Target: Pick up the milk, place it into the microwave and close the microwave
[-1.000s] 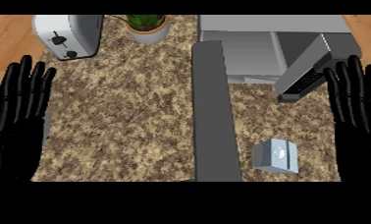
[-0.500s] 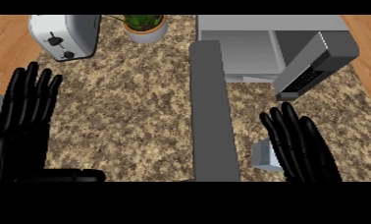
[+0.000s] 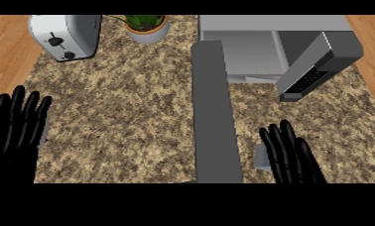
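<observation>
Milk is my target, but I work down from the biggest things first. My counter [image 3: 124, 106] of speckled stone fills the view, with a grey strip [image 3: 214, 116] running front to back down its middle. At the far right sits the microwave [image 3: 253, 46], its cavity exposed and its door [image 3: 316, 66] swung out toward me. A toaster [image 3: 64, 35] stands at the far left, a potted plant [image 3: 147, 26] beside it.

My left hand [image 3: 22, 126] rests at the left edge, fingers straight and up, over a grey object whose edge shows beside it. My right hand [image 3: 291, 158] shows low on the right, fingers straight and slightly spread, holding nothing.

The milk [image 3: 261, 157] is the smallest thing here: only a pale sliver of carton shows, just right of the strip and against the left side of my right hand, which hides most of it. I cannot tell its long axis. The right hand is plainly the nearer one, and the carton lies under and slightly left of its fingers, so I judge the grasp needs a small leftward correction before closing.
</observation>
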Robot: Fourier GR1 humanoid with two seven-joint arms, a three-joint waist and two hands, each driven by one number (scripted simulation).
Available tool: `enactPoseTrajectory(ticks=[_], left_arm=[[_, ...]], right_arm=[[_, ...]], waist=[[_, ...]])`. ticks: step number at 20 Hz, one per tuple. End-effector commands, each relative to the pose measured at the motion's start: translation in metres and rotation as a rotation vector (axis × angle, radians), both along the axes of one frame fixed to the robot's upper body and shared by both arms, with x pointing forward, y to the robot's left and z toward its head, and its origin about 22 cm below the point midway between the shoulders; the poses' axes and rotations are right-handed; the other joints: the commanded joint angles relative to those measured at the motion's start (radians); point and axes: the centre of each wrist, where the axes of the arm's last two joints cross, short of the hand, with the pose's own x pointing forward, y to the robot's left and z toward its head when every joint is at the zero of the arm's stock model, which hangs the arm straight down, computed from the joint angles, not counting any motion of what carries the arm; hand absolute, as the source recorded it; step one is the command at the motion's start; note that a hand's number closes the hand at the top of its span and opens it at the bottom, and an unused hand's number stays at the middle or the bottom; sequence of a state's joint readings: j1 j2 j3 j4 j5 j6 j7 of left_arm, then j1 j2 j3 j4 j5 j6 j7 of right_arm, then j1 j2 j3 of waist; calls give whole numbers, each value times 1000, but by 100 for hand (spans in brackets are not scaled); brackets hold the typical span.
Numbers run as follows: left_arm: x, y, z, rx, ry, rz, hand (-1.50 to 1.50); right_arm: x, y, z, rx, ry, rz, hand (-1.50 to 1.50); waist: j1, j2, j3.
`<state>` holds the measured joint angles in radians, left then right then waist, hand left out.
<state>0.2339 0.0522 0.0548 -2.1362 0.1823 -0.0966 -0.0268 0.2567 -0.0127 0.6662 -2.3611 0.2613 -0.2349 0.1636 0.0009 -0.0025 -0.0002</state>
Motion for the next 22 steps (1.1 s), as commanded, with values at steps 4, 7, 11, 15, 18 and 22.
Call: enactPoseTrajectory(ticks=[4,7,11,15,18,22], left_arm=[[-17,7,-6,11,-5,-5,-150],[-19,0,7,2,-18,1,-150],[-19,16,-17,9,13,-22,-150],[-37,30,-22,-1,-6,-14,-150],[-36,15,-18,21,8,5,-150],[-29,12,-19,2,10,-26,-150]], right_arm=[[18,-7,-24,-21,41,-123,-150],[13,-26,-23,-40,75,-136,-150],[23,-28,-49,-25,99,-167,-150],[25,-44,-65,-16,140,-214,-150],[21,-64,-87,-4,150,-251,-150],[24,-82,-124,-21,171,-273,-150]], waist=[[2,2,0],[0,2,1],[-1,2,0],[2,1,0],[-1,1,1],[-3,2,1]])
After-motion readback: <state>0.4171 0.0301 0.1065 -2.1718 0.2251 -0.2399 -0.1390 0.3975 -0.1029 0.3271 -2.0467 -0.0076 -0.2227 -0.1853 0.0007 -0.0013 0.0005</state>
